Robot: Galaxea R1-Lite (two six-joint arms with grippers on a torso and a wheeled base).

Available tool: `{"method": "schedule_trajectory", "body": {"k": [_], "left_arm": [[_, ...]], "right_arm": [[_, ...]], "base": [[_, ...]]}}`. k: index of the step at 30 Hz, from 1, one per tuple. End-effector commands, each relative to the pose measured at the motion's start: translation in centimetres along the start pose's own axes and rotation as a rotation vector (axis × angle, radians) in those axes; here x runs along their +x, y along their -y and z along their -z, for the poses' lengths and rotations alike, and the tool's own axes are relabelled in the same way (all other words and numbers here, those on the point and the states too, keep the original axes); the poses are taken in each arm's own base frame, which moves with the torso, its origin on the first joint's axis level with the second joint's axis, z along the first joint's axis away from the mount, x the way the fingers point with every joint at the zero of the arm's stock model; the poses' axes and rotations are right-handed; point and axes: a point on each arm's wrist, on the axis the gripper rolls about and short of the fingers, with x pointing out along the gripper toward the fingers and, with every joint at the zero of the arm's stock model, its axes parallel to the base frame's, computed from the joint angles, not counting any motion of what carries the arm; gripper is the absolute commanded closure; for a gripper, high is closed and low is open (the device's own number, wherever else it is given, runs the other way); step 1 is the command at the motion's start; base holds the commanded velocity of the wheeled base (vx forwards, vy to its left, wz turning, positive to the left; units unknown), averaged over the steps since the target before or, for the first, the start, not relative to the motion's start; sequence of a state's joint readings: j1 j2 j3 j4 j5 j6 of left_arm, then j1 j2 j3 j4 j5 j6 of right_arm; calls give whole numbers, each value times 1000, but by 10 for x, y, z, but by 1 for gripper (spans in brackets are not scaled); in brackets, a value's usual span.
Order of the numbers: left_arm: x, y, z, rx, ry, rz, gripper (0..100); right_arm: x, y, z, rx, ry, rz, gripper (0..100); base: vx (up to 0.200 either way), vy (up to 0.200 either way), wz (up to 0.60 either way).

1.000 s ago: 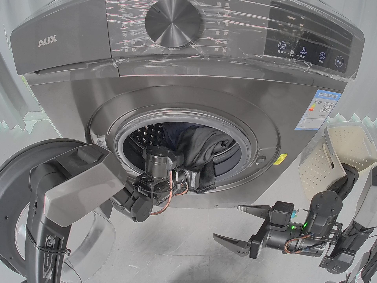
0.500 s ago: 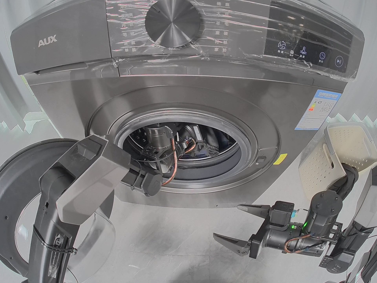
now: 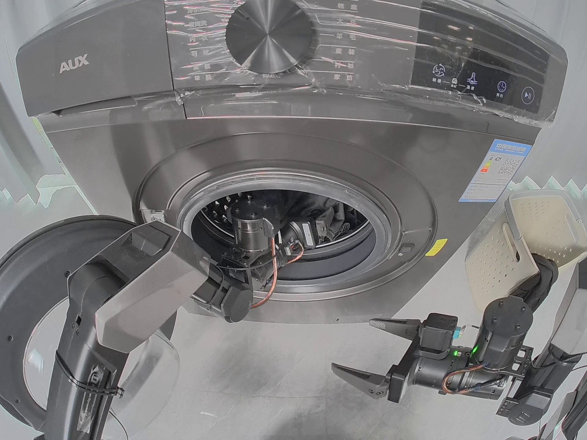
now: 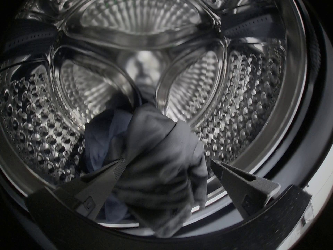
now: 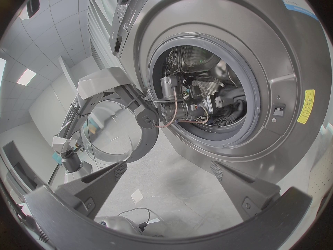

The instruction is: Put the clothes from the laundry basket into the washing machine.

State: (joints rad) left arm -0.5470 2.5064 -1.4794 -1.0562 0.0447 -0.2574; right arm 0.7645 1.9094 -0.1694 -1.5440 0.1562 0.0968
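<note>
Left wrist view shows the left hand [image 4: 167, 162] spread inside the washing machine [image 4: 249, 87], grey clothes [image 4: 156, 184] lying at the drum's 6 o'clock, seemingly delivered; whether the laundry basket [image 3: 538, 227] holds more is hidden.

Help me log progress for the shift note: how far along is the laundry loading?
Done: a grey garment and a blue garment lie inside the drum. In hand: the left gripper, open, sits at the drum mouth with the grey garment between its fingers, unclamped. Left: the laundry basket hides its contents, so what remains is unclear; the right gripper is open and empty.
</note>
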Motion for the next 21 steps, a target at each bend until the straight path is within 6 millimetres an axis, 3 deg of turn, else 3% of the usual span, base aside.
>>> {"method": "schedule_trajectory", "body": {"k": [1,13,14,17,21], "left_arm": [[-4,2,11,18,-51,8,0],[15,-15,28,36,-67,-22,0],[15,-15,28,38,-69,-21,100],[20,-16,33,36,-67,-22,100],[33,-14,18,27,23,-22,100]], "right_arm": [[0,0,1,0,-4,-1,0],[1,0,2,1,-7,-1,0],[1,0,2,2,-7,-1,0],[1,0,1,2,-5,-2,0],[1,0,1,2,-5,-1,0]], "base": [[0,0,0],[0,0,0],[0,0,0],[0,0,0],[0,0,0]]}}
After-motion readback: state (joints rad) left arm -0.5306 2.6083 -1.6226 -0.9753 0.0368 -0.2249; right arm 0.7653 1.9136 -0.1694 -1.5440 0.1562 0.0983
